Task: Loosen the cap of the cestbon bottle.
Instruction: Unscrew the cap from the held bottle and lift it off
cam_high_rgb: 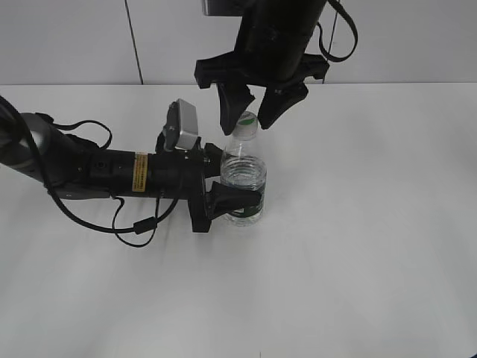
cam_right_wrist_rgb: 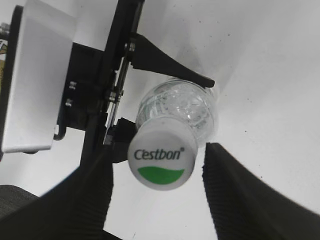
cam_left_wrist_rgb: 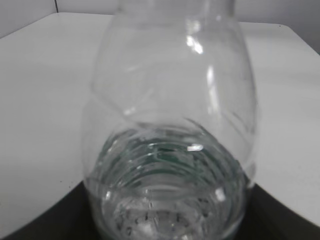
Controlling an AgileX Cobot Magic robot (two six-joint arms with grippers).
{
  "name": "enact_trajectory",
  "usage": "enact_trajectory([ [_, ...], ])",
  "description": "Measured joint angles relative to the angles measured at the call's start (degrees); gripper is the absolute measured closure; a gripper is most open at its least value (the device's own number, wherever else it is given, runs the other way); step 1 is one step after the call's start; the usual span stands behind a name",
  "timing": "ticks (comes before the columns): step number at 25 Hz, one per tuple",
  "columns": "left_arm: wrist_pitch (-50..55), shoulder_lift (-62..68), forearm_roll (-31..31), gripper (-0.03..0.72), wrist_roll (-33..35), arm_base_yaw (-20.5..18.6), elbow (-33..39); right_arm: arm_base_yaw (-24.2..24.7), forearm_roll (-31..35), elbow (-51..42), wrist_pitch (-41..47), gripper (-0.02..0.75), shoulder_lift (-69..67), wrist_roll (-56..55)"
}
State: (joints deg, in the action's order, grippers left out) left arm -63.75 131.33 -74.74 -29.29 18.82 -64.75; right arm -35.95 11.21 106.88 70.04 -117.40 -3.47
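Nearest me on the white table (cam_high_rgb: 373, 246), I see my left gripper (cam_high_rgb: 237, 200) clamped around the body of the upright cestbon bottle (cam_high_rgb: 243, 179), while above it my right gripper (cam_right_wrist_rgb: 157, 192) hangs with its fingers (cam_right_wrist_rgb: 240, 195) spread on either side of the cap (cam_right_wrist_rgb: 161, 157), not touching it.

Robot lab test bench. Plain white tabletop (cam_high_rgb: 358, 261) fills the view; bare pale panelled wall (cam_high_rgb: 67, 37) along 12 o'clock, one dark seam at 11 o'clock. No household or shop furnishings visible.
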Motion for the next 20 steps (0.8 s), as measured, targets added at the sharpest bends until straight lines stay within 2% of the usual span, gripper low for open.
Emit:
enact_trajectory([
  [5,0.0,0.0,-0.02,0.275,0.0,0.0,0.0,0.0,-0.35,0.0,0.0,0.441,0.0,0.0],
  [12,0.0,0.0,-0.02,0.275,-0.05,0.0,0.0,0.0,-0.39,0.0,0.0,0.441,0.0,3.47],
  [15,0.0,0.0,-0.02,0.275,-0.05,0.0,0.0,0.0,-0.39,0.0,0.0,0.441,0.0,12.6],
  [20,0.0,0.0,-0.13,0.275,-0.05,0.0,0.0,0.0,-0.56,0.0,0.0,0.442,0.0,36.94],
])
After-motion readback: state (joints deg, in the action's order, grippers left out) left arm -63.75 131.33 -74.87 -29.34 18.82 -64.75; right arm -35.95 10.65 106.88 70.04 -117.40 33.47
